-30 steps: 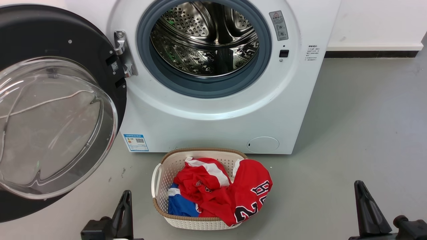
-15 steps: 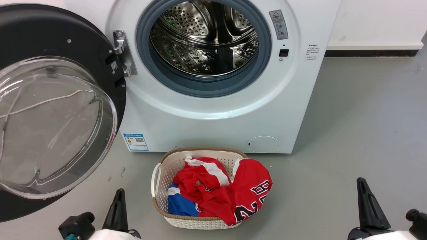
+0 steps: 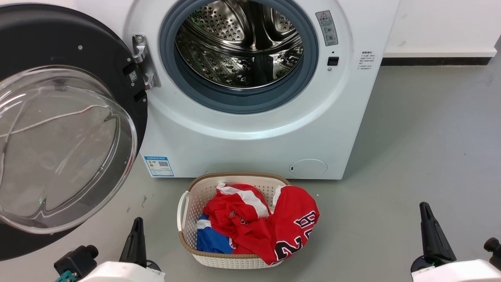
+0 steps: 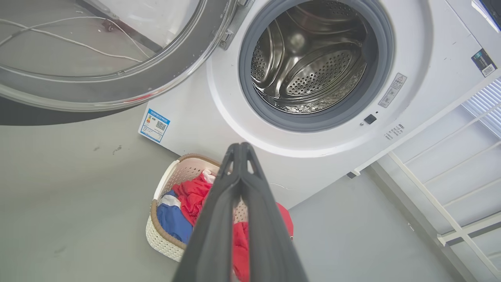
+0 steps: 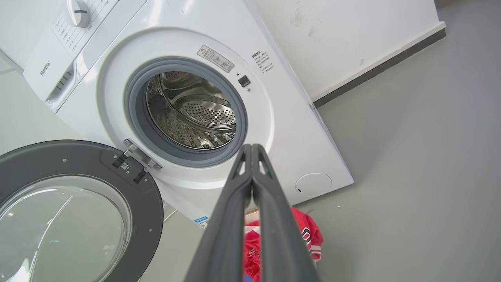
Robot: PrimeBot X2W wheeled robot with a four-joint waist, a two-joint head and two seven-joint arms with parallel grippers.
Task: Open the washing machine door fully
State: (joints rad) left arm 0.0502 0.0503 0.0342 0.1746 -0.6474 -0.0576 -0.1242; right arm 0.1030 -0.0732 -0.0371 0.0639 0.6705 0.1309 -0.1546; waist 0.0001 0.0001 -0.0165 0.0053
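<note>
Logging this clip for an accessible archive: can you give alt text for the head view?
The door hangs swung wide left of the washer, baring the steel drum. A basket of red and blue clothes sits on the floor before it. The left gripper and right gripper sit low in the corners, jaws shut.

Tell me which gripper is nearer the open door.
The left gripper, shut, close by the lower rim of the washing machine door; the right gripper sits beyond the laundry basket, far from it.
</note>
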